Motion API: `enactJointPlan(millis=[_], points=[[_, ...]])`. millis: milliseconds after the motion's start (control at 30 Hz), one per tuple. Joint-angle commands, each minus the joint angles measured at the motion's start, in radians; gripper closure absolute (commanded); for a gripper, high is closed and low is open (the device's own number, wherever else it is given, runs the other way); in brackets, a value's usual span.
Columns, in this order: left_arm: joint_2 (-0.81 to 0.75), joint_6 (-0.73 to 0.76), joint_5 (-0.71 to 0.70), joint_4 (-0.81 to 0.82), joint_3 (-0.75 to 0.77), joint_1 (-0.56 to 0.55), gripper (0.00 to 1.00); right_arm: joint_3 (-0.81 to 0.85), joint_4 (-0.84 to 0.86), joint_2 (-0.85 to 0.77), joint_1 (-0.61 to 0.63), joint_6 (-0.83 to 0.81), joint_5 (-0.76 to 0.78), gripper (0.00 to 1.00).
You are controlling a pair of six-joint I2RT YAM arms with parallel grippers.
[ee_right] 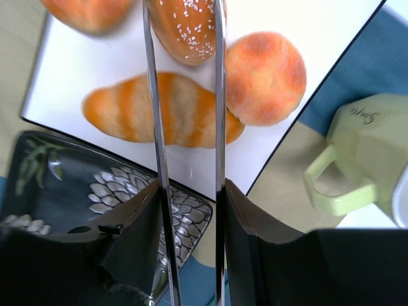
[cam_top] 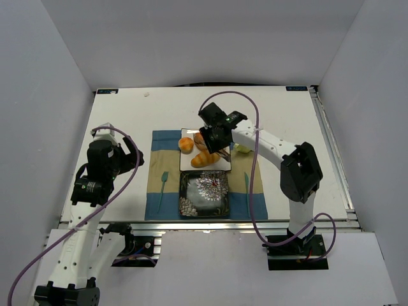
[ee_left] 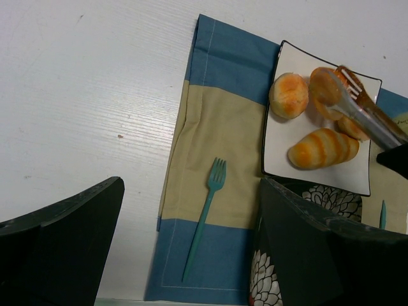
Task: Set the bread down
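The bread, a small brown-topped roll with sesame seeds, sits between the two arms of metal tongs over the white plate. My right gripper is shut on the tongs and hovers over the plate's right side. The bread also shows in the left wrist view, pinched by the tongs; I cannot tell whether it rests on the plate. My left gripper is open and empty above the bare table left of the placemat.
On the white plate lie a long ridged loaf and round orange buns. A black floral plate sits in front of it. A teal fork lies on the placemat. A green mug stands to the right.
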Motion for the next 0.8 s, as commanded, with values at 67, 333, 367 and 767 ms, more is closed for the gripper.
enactJointPlan(millis=[67, 333, 367, 767], points=[[-0.013, 0.006, 0.001, 0.013, -0.007, -0.003, 0.02, 0.150, -0.023, -0.085, -0.001, 0.022, 0.025, 0.58], [-0.010, 0.000, 0.006, 0.026, -0.009, -0.003, 0.02, 0.194, -0.096, -0.180, 0.001, 0.035, 0.004, 0.58], [-0.009, 0.000, 0.006, 0.031, -0.006, -0.003, 0.02, 0.161, -0.089, -0.234, 0.002, 0.038, -0.007, 0.58], [-0.015, -0.011, 0.026, 0.068, -0.003, -0.003, 0.02, -0.306, -0.096, -0.598, 0.300, 0.199, 0.036, 0.58]])
